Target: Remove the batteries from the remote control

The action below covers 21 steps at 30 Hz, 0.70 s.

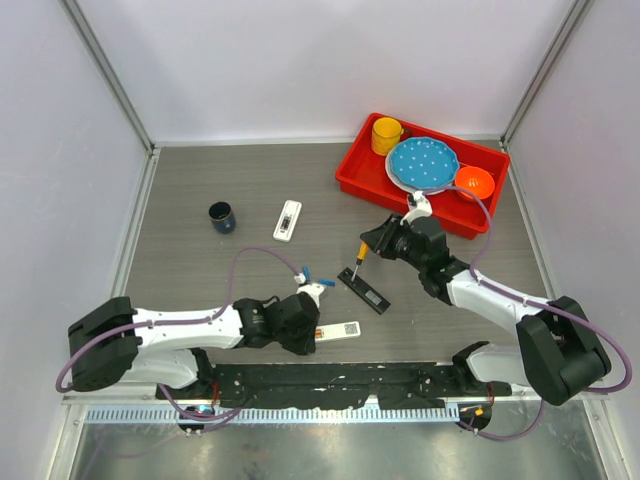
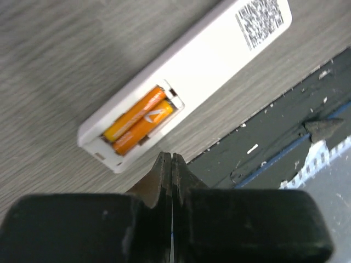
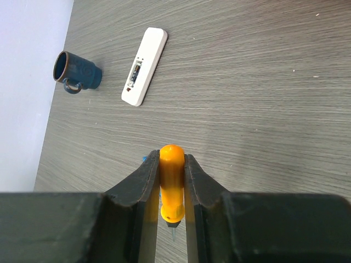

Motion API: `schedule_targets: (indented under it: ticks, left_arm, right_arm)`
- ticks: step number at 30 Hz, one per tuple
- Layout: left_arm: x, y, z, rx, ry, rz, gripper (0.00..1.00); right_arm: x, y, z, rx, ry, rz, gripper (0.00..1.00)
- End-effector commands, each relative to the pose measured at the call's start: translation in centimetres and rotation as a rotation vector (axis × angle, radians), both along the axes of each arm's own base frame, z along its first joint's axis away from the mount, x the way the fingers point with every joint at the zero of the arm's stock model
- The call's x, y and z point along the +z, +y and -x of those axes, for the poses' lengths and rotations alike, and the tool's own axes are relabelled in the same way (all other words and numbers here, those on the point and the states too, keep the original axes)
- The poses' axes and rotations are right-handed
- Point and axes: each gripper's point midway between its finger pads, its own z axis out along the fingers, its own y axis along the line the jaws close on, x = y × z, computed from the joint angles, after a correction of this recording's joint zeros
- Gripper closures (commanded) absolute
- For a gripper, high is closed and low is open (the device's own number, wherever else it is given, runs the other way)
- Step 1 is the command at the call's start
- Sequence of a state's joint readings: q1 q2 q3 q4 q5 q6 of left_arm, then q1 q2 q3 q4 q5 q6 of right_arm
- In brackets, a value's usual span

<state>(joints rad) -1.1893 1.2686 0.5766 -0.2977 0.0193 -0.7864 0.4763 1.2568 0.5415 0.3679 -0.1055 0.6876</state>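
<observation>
Near the front edge of the table (image 2: 55,82), the white remote (image 2: 214,52) lay with its compartment open, two orange batteries (image 2: 140,120) seated side by side inside. The left gripper (image 2: 171,161) stood just beside it, fingers pressed together. The right gripper (image 3: 171,159) pinched the orange-handled screwdriver (image 3: 171,189).
</observation>
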Motion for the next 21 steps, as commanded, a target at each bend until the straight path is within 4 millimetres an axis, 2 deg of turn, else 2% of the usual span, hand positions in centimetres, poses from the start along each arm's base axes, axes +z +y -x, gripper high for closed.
schedule_targets:
  ticks: [1, 6, 12, 13, 15, 18, 21]
  left_arm:
    - [1.1, 1.2, -3.5, 0.211, -0.135, -0.007, 1.00]
    - [0.7, 1.4, -5.0, 0.256, -0.166, -0.016, 1.00]
    - [-0.5, -0.1, -6.7, 0.228, -0.183, -0.050, 1.00]
    - [0.1, -0.9, -7.2, 0.225, -0.196, -0.033, 1.00]
    - [-0.3, -1.4, -7.8, 0.201, -0.207, -0.056, 1.00]
    - [1.4, -3.4, -8.5, 0.172, -0.222, -0.016, 1.00]
    - [2.5, -4.1, -8.2, 0.155, -0.214, 0.026, 1.00]
  right_arm:
    - [2.0, 0.4, -0.2, 0.015, -0.067, -0.025, 0.99]
    - [2.2, 0.5, -0.2, 0.018, -0.069, -0.025, 0.99]
    - [2.8, 0.3, -0.1, 0.014, -0.081, -0.023, 0.99]
    - [2.7, 0.3, -0.1, 0.015, -0.078, -0.020, 0.99]
    - [2.9, 0.1, 0.0, 0.012, -0.085, -0.016, 0.99]
    - [3.0, -0.1, 0.0, 0.007, -0.085, -0.007, 0.99]
    - [3.1, -0.2, 0.0, 0.006, -0.091, -0.001, 0.99]
